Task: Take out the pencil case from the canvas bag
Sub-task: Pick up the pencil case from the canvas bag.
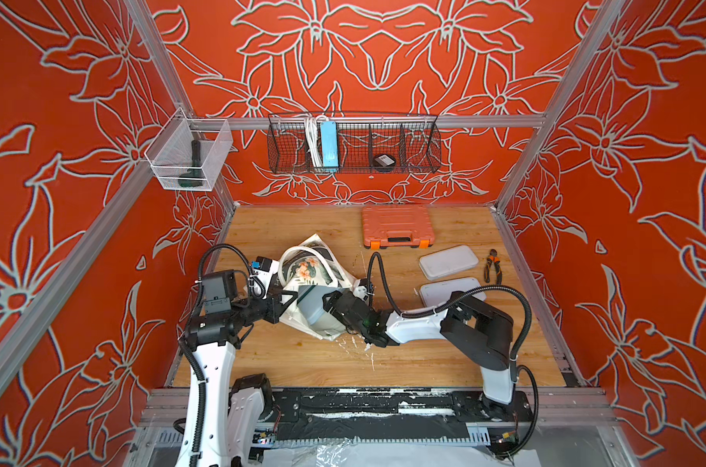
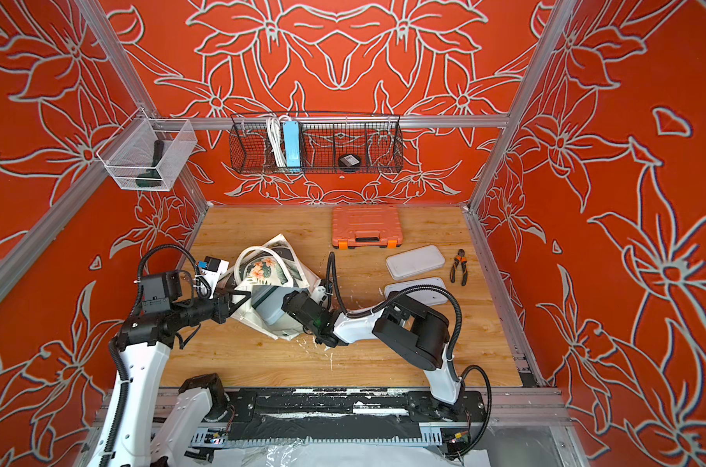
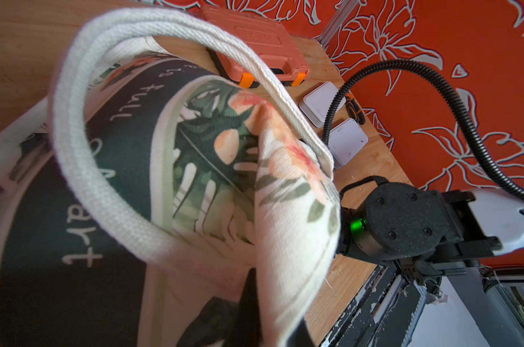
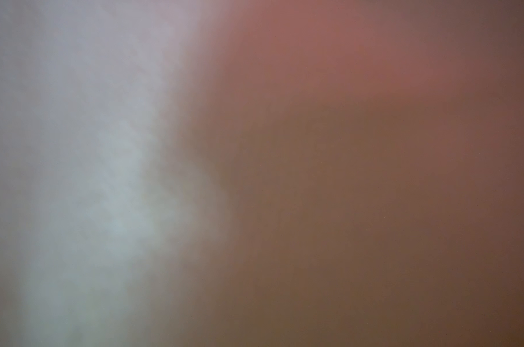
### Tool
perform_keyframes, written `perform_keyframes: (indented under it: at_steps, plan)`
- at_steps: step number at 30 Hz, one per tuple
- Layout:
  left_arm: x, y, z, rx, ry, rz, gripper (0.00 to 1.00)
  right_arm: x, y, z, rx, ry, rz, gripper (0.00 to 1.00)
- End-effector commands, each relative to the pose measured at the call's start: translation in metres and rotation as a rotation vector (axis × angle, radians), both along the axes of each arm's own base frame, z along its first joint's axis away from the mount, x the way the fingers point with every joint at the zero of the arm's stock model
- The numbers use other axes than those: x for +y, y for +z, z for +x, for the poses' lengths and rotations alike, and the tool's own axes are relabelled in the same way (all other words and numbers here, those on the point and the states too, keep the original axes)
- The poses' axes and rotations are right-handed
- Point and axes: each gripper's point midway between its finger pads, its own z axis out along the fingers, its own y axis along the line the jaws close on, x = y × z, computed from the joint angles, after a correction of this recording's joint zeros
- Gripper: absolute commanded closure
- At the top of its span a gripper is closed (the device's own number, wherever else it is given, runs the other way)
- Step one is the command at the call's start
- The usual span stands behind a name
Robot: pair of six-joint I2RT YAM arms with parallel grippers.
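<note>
pinching woven canvas bag (image 1: 311,270) (floral print), left tool (image 1: 289,299)

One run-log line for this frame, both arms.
left gripper: shut on canvas bag | right gripper: at pencil case, jaws hidden | pencil case: grey-blue, visible in bag opening | right wrist view: blurred

Pencil case (image 1: 312,309) half inside canvas bag (image 1: 308,270)

arms (image 1: 414,325): white shells, black joints | conduit (image 3: 404,62): black, corrugated | right wrist (image 3: 401,216): green light, four screws
</note>
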Motion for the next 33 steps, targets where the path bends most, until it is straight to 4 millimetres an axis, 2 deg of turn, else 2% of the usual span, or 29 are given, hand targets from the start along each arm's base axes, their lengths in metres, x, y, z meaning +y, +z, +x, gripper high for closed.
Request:
perform_keyframes:
  at_steps: [1,5,9,12,19,24,33]
  plan:
    - [-0.013,0.020,-0.006,-0.065,-0.069,-0.059,1.00,0.020,-0.002,0.000,0.001,0.044,0.051,0.17]
    - [-0.013,0.020,-0.007,-0.065,-0.069,-0.058,1.00,0.035,0.006,0.004,-0.019,0.071,0.095,0.18]
    - [-0.013,0.020,-0.007,-0.065,-0.069,-0.058,1.00,0.042,0.000,0.005,-0.009,0.068,0.125,0.20]
    - [-0.013,0.021,-0.007,-0.068,-0.070,-0.057,1.00,0.042,-0.007,0.005,-0.005,0.062,0.143,0.21]
    - [-0.013,0.021,-0.007,-0.069,-0.070,-0.056,1.00,0.037,-0.017,0.006,-0.011,0.059,0.148,0.37]
    - [-0.013,0.020,-0.007,-0.067,-0.070,-0.057,1.00,0.034,-0.017,0.007,-0.014,0.068,0.132,0.40]
    - [-0.012,0.019,-0.005,-0.060,-0.063,-0.055,1.00,0.031,-0.008,0.003,-0.042,0.120,0.104,0.56]
